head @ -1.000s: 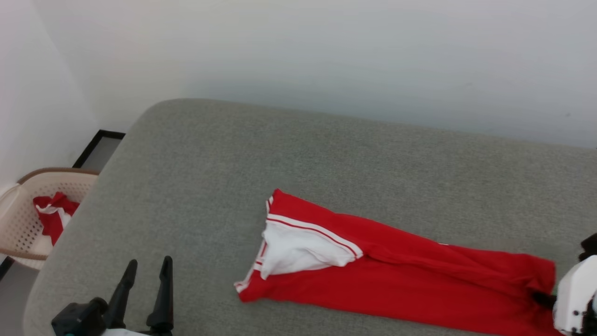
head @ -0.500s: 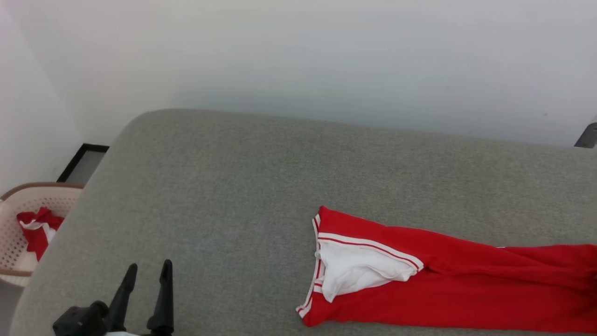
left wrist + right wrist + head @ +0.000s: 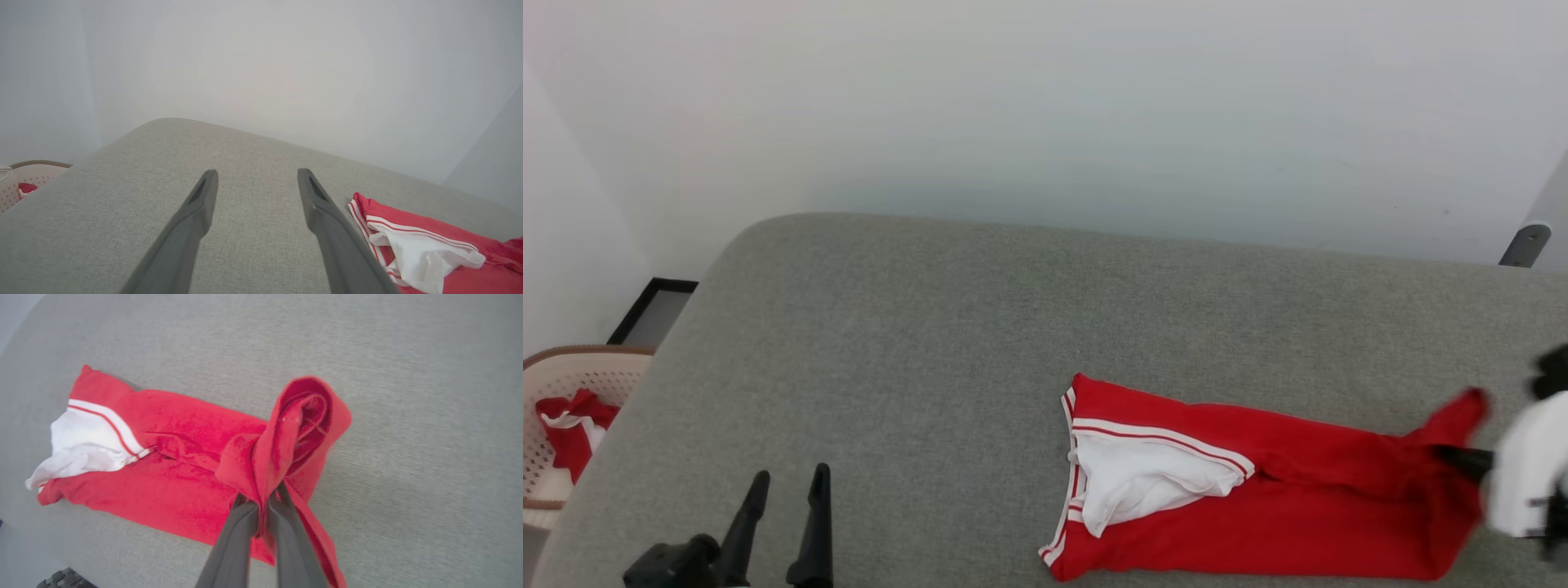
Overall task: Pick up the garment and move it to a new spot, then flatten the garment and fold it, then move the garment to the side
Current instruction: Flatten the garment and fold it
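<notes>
Nearest, left gripper (image 3: 791, 472) well above grey fabric-covered table (image 3: 931, 327), long dark fingers spread wide, empty. Right gripper (image 3: 261, 496) pinched tight on bunched end of red jersey garment (image 3: 1298, 506), that end raised; red-and-white end flat on table, centre-right. Beyond, pale wall (image 3: 1045, 122).
</notes>
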Controlling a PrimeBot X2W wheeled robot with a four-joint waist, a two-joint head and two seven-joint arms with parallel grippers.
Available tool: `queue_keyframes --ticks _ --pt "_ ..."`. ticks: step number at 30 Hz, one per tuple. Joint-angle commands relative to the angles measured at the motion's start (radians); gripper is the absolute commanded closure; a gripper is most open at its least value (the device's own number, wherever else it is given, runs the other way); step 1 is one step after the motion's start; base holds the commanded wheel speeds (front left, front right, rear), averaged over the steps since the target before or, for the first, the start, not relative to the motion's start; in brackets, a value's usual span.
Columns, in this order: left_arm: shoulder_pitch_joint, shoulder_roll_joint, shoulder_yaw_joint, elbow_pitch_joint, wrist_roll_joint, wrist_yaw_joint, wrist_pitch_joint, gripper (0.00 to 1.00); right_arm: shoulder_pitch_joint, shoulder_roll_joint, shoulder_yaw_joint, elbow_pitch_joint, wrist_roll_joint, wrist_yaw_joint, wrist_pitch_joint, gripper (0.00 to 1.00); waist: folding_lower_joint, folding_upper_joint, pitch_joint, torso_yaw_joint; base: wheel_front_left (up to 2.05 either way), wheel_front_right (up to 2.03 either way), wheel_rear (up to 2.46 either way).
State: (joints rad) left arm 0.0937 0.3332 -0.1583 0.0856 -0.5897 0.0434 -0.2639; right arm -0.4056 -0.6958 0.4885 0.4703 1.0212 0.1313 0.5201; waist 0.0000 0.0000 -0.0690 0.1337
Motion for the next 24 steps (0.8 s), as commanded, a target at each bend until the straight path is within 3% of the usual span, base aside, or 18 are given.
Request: queue_keyframes --ticks 1,5,10,17,24 --pt "0.008 -0.003 -0.001 0.001 0.003 0.0 0.003 0.0 -0.01 0.015 0.009 -0.015 -0.003 -0.001 0.002 1.0 0.0 0.0 -0.001 0.002 0.0 0.0 0.0" --pt "-0.009 -0.007 -0.015 0.003 0.002 -0.006 0.007 0.0 -0.036 0.083 0.053 -0.066 -0.023 -0.001 0.004 1.0 0.0 0.0 -0.002 0.019 0.0 0.0 0.0" --pt "-0.041 -0.019 -0.041 0.016 0.01 -0.015 0.014 0.0 -0.081 0.185 0.099 -0.041 -0.056 -0.001 -0.013 1.0 0.0 0.0 0.004 0.059 0.0 0.0 0.0" --pt "-0.096 -0.038 -0.08 0.045 0.017 -0.037 0.024 0.0 -0.145 0.319 0.158 0.083 -0.106 -0.001 -0.063 1.0 0.0 0.0 0.016 0.13 0.0 0.0 0.0" --pt "-0.134 -0.055 -0.104 0.082 0.011 -0.055 0.022 0.0 -0.203 0.406 0.237 0.244 -0.189 -0.001 -0.117 1.0 0.0 0.0 0.026 0.189 0.0 0.0 0.0"
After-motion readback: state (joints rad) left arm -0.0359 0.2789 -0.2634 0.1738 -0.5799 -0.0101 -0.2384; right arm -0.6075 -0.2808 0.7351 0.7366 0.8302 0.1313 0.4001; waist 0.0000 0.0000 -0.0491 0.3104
